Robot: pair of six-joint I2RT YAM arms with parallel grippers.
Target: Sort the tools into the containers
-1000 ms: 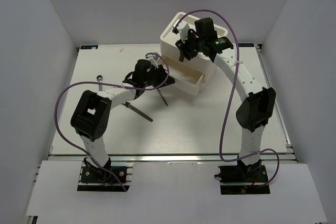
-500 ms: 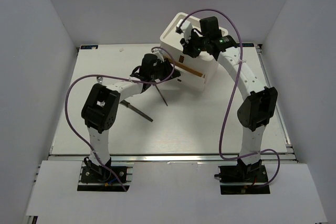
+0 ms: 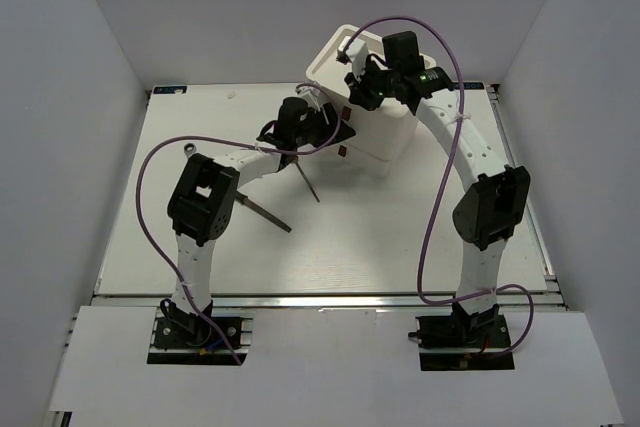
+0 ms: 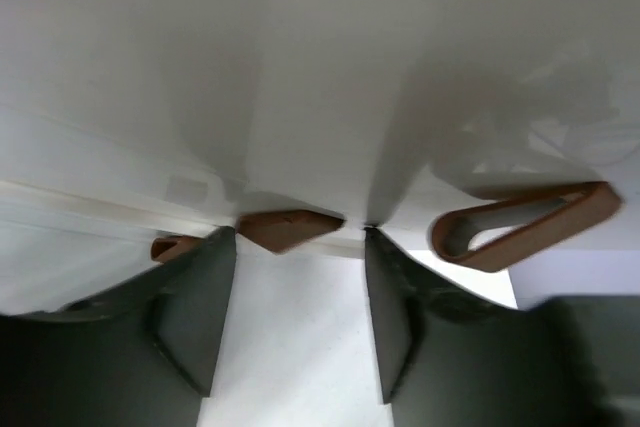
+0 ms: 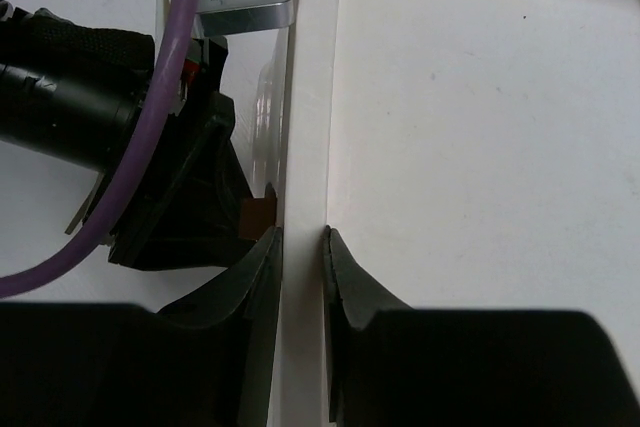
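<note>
The white drawer box [image 3: 385,139] stands at the back of the table with its drawers shut. My left gripper [image 3: 338,134] is open, its fingertips pressed against a drawer front, with a red-brown tab [image 4: 290,229] between the tips but not gripped. A looped tab [image 4: 520,229] shows to the right. My right gripper [image 3: 363,92] is shut on the rim [image 5: 305,177] of the box's top tray, one finger on each side. Two thin tools [image 3: 309,183] [image 3: 264,213] and a small grey wrench [image 3: 190,150] lie on the table to the left of the box.
White walls close in the table on the left, back and right. The left arm's purple cable [image 3: 150,197] loops out over the table's left part. The right arm [image 3: 470,157] arches along the right side to the box.
The middle drawer stood pulled out a second ago. My left gripper has moved right against its front, and the drawer is now shut. The right gripper has stayed on the box's rim.
</note>
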